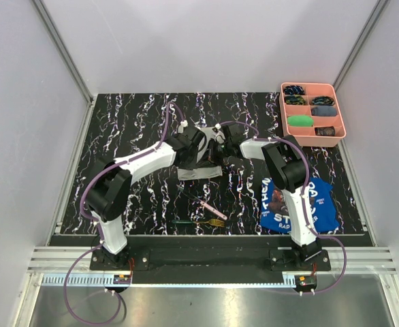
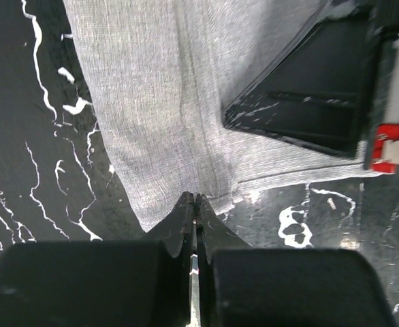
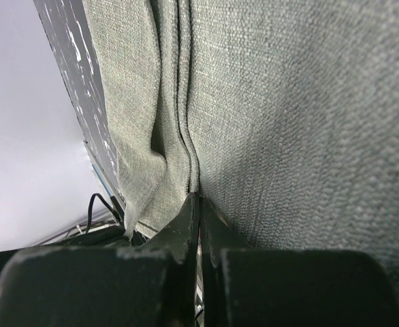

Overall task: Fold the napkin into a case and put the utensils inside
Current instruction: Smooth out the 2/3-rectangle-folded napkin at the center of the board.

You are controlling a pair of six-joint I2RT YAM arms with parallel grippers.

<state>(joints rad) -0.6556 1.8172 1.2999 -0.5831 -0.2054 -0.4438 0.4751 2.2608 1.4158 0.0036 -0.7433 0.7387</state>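
Observation:
The light grey napkin point(image 1: 199, 172) lies partly folded at the table's middle, mostly hidden under both grippers. In the left wrist view the napkin point(image 2: 158, 116) spreads ahead, and my left gripper point(image 2: 196, 199) is shut above its near edge. In the right wrist view my right gripper point(image 3: 199, 197) is shut on a raised fold of the napkin point(image 3: 288, 122). In the top view the left gripper point(image 1: 208, 159) and the right gripper point(image 1: 225, 144) meet over the cloth. The pink-handled knife point(image 1: 208, 206) and the green-handled fork point(image 1: 198, 222) lie on the table nearer the bases, apart from the napkin.
A pink compartment tray point(image 1: 342, 122) with small items stands at the back right. A blue printed cloth point(image 1: 322, 208) lies under the right arm at the front right. The right gripper's black body point(image 2: 322, 75) shows in the left wrist view. Walls close three sides.

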